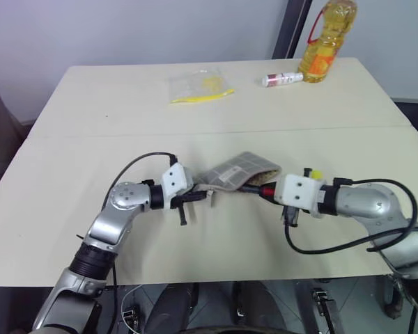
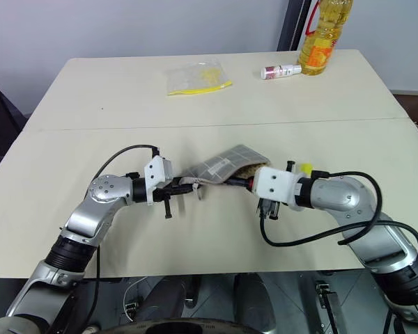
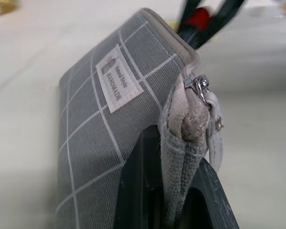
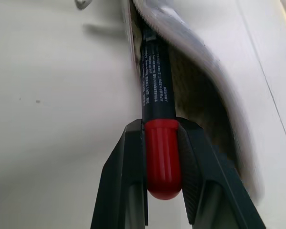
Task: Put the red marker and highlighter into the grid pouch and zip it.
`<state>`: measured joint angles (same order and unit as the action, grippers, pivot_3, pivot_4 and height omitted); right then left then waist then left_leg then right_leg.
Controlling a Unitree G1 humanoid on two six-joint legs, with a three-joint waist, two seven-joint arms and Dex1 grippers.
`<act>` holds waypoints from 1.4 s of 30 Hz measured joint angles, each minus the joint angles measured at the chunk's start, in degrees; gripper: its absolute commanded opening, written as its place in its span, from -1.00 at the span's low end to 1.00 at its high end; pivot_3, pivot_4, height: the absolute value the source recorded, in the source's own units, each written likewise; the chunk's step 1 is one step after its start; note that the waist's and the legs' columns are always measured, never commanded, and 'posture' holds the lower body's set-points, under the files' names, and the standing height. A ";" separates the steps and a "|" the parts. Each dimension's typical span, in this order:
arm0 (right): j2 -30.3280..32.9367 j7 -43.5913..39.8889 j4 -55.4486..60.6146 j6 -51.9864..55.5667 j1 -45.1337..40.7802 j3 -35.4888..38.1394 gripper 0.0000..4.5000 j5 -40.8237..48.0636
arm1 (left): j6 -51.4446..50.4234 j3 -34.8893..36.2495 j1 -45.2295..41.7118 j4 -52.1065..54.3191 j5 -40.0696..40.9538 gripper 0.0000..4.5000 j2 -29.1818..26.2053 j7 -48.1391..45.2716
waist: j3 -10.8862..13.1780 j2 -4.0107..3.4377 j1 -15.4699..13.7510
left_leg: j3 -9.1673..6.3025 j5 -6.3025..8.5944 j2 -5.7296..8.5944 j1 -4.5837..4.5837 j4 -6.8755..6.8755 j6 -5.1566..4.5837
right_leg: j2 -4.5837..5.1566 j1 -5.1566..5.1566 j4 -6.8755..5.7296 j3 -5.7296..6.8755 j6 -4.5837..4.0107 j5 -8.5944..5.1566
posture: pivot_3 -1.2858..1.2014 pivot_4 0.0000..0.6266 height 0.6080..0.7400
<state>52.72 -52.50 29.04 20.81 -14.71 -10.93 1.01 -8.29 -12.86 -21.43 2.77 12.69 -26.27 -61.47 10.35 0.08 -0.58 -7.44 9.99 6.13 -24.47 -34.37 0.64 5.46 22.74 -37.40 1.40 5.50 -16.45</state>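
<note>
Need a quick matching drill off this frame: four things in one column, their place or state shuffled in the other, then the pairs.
Things:
1. red marker
2. grid pouch
3. oil bottle
4. clear bag

Place or state:
A. standing at the table's far right edge
B. lying flat on the far half of the table
C. one end clamped in the left claw
D. gripped by the right claw, tip at the pouch's opening

Pairs: 1-D, 2-C, 3-A, 4-B
</note>
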 measured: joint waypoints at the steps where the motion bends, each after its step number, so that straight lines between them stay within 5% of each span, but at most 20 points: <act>1: -0.27 -0.51 -0.11 -0.44 -0.99 -0.86 -0.85 -0.38 | 0.00 -0.01 -0.05 0.70 0.06 -1.00 -0.82 -0.95 | 0.00 0.00 0.08 | 0.00 0.00 -0.01 0.00 0.01 0.00 | -0.01 0.01 0.00 0.00 0.00 0.00 | 0.03 -0.52 1.00; 6: -2.19 -1.44 -1.70 -1.81 -3.48 -3.21 -0.85 -1.90 | 0.01 0.07 -0.10 2.08 0.09 -1.00 -3.45 -3.64 | 0.00 0.00 -0.04 | -0.01 0.00 0.01 -0.01 0.03 0.00 | 0.00 0.01 0.04 0.00 0.00 0.00 | 0.03 -0.52 1.00; 12: -2.86 -0.47 -2.53 2.05 -3.57 1.88 0.47 0.73 | 0.21 0.16 -0.02 1.88 0.30 -1.00 -2.49 -2.63 | 0.00 0.01 -0.18 | -0.03 0.01 0.03 -0.02 0.03 -0.01 | 0.02 -0.01 0.08 0.00 0.00 0.00 | 0.03 -0.52 1.00; 20: -7.87 8.93 -7.43 14.24 5.30 21.91 0.47 7.63 | -1.49 1.54 -1.22 -2.26 0.50 -1.00 6.59 7.38 | 0.00 0.01 -0.34 | -0.08 0.00 0.07 -0.01 -0.05 -0.03 | 0.02 -0.10 0.08 0.08 0.03 0.02 | 0.03 -0.52 1.00; 30: -19.44 23.76 -11.41 33.48 8.98 34.53 0.47 11.99 | 0.53 0.47 -3.75 -9.26 -1.54 -1.00 13.58 14.21 | -0.05 -0.07 -0.21 | -0.07 0.00 0.03 0.06 -0.11 -0.03 | -0.03 -0.15 -0.08 0.10 0.03 0.02 | 0.03 -0.52 1.00; 42: -21.99 28.03 -4.20 43.34 11.64 33.57 0.47 17.80 | 2.57 0.37 -4.78 -11.96 -1.98 -1.00 14.06 13.84 | -0.06 -0.08 -0.17 | -0.08 0.08 0.04 0.02 -0.47 -0.14 | -0.03 -0.28 -0.08 0.12 0.02 0.02 | 0.03 -0.52 1.00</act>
<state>30.73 -24.47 24.84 64.16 -3.07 22.64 18.80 -5.72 -12.49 -26.21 -9.19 10.71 -12.20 -47.63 10.29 0.00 -0.75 -7.52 10.07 6.17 -24.44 -34.84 0.50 5.43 22.46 -37.48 1.52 5.52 -16.44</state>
